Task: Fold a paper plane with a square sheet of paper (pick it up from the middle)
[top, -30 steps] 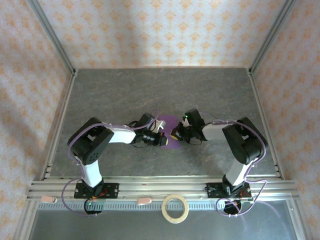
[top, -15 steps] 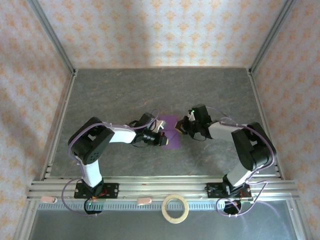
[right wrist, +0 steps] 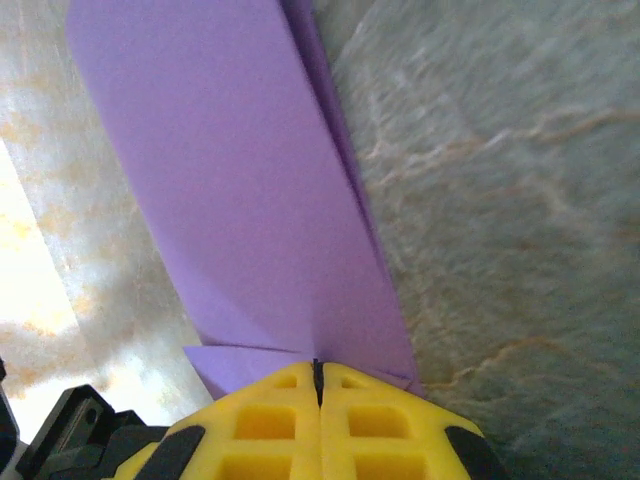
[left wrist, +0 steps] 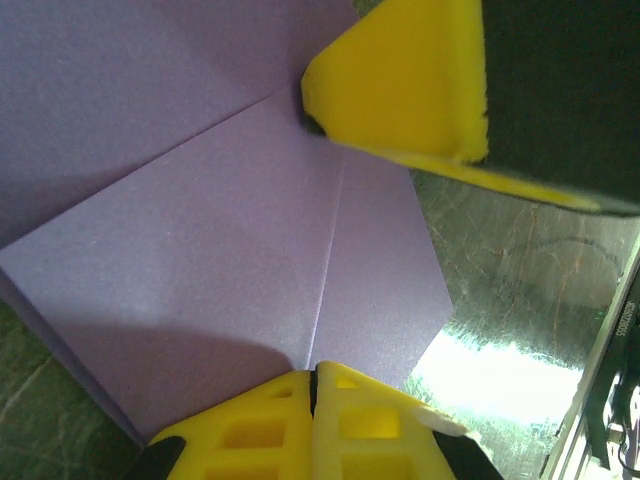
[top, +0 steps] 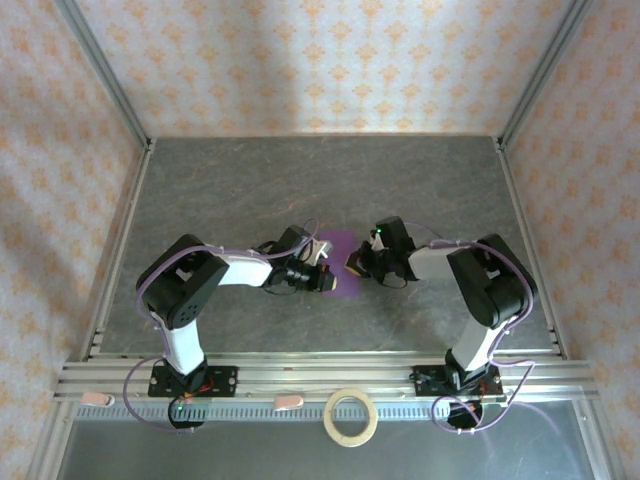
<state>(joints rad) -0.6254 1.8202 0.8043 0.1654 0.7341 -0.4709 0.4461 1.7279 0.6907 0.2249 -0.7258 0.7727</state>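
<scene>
The square sheet of paper (top: 340,246) is purple and partly folded, lying on the grey table between both arms. In the left wrist view the paper (left wrist: 230,240) shows diagonal folds meeting at a centre crease. My left gripper (left wrist: 315,372) is shut, its tips pressing on that crease. Across from it a yellow finger (left wrist: 400,80) of the right gripper touches the paper's far part. In the right wrist view the paper (right wrist: 230,170) stretches away as a long folded flap. My right gripper (right wrist: 318,365) is shut with its tips on the paper's near end. From above, the left gripper (top: 327,280) and right gripper (top: 352,265) face each other over the sheet.
A tan tape ring (top: 351,416) lies on the near shelf in front of the arm bases. Aluminium rails (top: 310,375) border the table's near edge and sides. Patterned walls enclose the back and sides.
The right gripper swung out to the right and farther back half a second ago, then returned onto the paper's right side. The left arm stayed put.
</scene>
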